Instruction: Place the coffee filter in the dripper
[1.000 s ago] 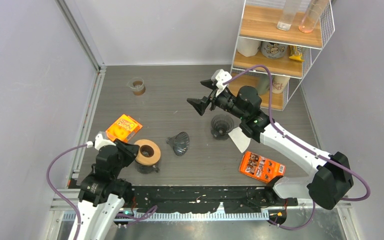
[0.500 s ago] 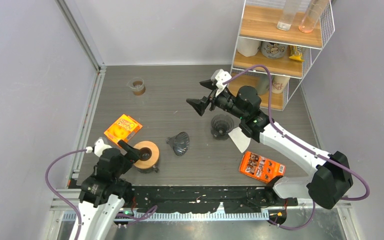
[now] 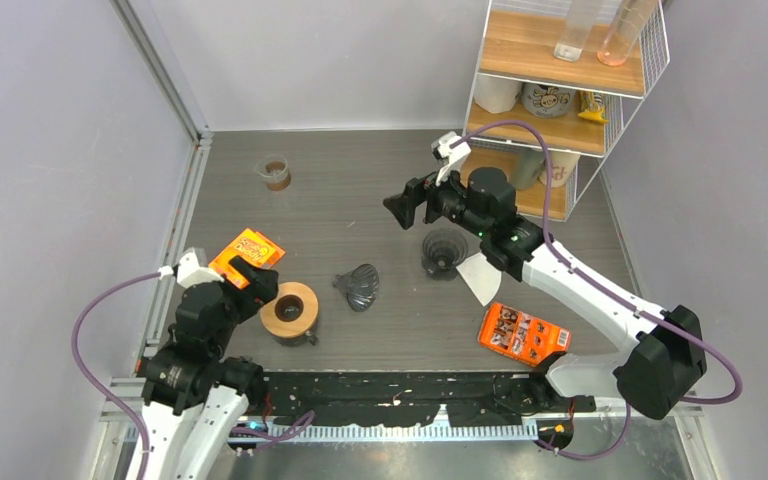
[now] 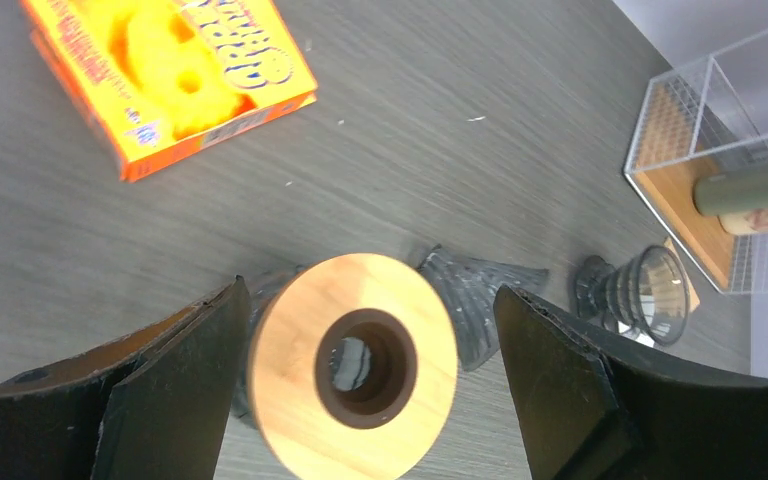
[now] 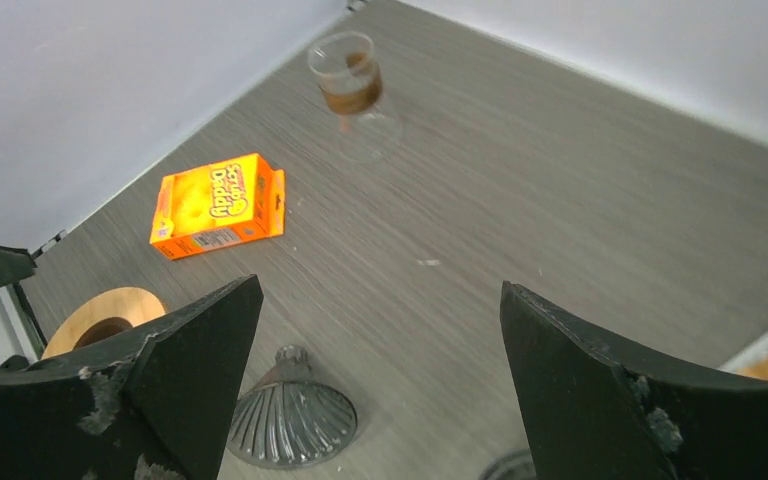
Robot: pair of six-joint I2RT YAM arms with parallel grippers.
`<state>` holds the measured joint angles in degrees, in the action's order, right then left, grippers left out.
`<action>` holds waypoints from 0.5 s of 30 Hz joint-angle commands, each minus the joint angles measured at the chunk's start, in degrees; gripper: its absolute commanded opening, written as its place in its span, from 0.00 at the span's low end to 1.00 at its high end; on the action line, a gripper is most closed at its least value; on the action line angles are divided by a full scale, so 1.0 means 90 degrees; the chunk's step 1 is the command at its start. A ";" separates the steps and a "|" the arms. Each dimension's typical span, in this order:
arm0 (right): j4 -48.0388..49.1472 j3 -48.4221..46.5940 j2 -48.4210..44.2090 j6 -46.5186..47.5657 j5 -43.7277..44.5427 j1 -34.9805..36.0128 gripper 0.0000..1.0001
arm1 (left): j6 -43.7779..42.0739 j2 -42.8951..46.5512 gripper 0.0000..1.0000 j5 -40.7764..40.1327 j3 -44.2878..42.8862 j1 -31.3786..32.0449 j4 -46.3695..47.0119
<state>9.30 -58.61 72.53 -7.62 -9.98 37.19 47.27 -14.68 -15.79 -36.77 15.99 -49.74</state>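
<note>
Left gripper (image 4: 370, 296) just sprang wide, let go of wooden ring stand (image 3: 291, 307); stand sits free on table below my fingers. Right gripper (image 5: 380, 288) wide, empty, above glass dripper (image 3: 443, 248). Paper filter (image 3: 480, 282) flat on table just beside dripper, pickup not yet done.

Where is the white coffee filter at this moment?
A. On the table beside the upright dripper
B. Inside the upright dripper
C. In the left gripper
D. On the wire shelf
A: the coffee filter lies flat on the table, next to the upright dripper and not inside it.
</note>
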 commanded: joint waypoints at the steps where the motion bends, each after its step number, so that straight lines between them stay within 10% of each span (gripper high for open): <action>1: -0.1033 -0.0284 -0.0246 -0.0952 0.0592 -0.0257 0.95 | -0.0740 -0.0550 1.00 0.0754 -0.0369 -0.0037 0.1307; 15: -0.2564 0.0767 -0.0960 -0.1750 0.1321 -0.1469 0.96 | -0.0997 -0.2478 0.99 0.2668 -0.0050 -0.0028 0.3874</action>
<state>-9.80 -53.84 68.84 -21.65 -3.79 26.37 39.64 -33.76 1.76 -38.37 15.99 -26.57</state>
